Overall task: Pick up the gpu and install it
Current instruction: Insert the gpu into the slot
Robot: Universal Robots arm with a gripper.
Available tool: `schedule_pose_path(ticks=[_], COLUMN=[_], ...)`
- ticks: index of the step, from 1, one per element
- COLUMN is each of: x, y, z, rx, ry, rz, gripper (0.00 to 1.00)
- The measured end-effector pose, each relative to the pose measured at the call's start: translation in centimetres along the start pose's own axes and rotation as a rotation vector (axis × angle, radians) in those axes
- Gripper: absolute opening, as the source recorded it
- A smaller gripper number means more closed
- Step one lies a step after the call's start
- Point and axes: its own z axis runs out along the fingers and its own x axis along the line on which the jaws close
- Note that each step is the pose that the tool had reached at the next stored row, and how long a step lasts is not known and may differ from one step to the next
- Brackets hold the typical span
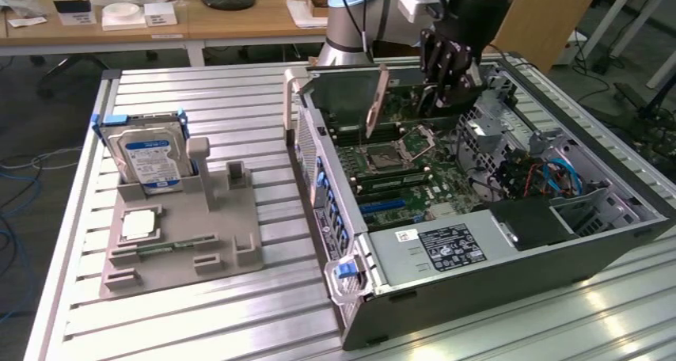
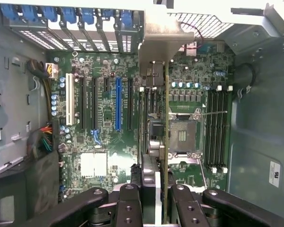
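My gripper (image 1: 441, 100) hangs inside the open computer case (image 1: 591, 250), shut on the gpu (image 1: 376, 100), a thin card held upright on edge above the motherboard (image 1: 396, 167). In the wrist view the gpu (image 2: 166, 113) runs edge-on from between the black fingers (image 2: 131, 198) out to its metal bracket (image 2: 157, 33) near the case's rear slot openings. It hovers over the area beside the CPU socket (image 2: 182, 135), well to one side of the blue expansion slot (image 2: 117, 104). I cannot tell whether its lower edge touches the board.
On the exterior view's left, a grey fixture (image 1: 227, 242) holds a silver blue-labelled hard drive (image 1: 148, 159) and a small green memory stick (image 1: 158, 250). A power supply (image 1: 449, 246), cables (image 1: 555, 175) and memory slots (image 2: 217, 127) crowd the case. Desks stand behind.
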Motion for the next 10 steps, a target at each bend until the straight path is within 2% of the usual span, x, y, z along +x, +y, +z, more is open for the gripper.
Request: schedule_pose_path(ticks=[10], x=[0.02], y=[0.07], z=[0.37], rx=[0.0001], ry=[-0.0011], rz=[0.001], gripper=[0.28])
